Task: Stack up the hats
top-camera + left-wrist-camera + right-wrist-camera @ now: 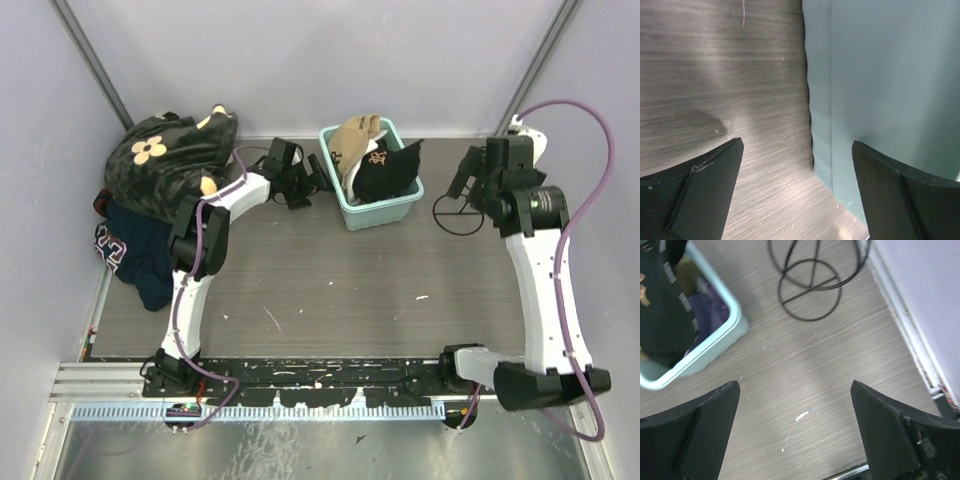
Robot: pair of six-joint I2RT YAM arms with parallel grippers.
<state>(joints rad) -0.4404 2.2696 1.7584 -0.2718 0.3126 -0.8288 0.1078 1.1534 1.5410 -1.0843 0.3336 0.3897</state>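
Two hats half-hidden in bin

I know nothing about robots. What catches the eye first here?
A teal bin at the back holds a tan cap and a black cap. The left hand and right hand flank it, open and empty. A flowered cloth is heaped far left.

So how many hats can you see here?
3, all in the bin: tan hat at back-left, black hat right of it, purple hat glimpsed deeper inside. More may be hidden.
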